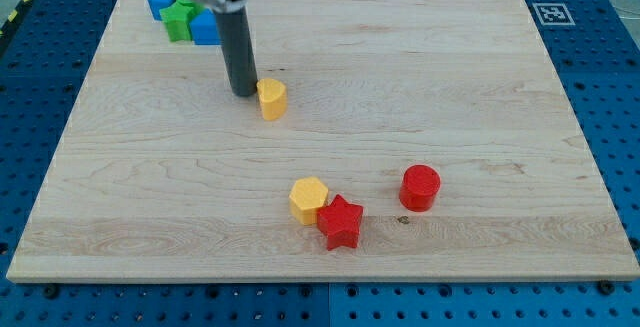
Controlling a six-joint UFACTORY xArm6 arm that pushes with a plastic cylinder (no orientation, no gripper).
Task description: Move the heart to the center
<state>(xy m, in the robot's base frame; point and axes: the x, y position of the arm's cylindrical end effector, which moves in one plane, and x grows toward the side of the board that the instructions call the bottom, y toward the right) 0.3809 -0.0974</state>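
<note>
My tip has no jaws to open or close; it is a plain rod and holds nothing. It stands on the wooden board in the upper left part of the frame, just beside the yellow heart, on the heart's left side and a little above it. I cannot tell if it already touches the heart.

The heart lies up and left of the board's center, so I judge that it must travel down and right. The risk is that I push it off its middle line: then it may turn and slide away past my tip. If I push too far, it could run toward the yellow hexagon block and the red star lower down.

In the upper right corner is a black-and-white square marker; I see no readable words or brand.
</note>
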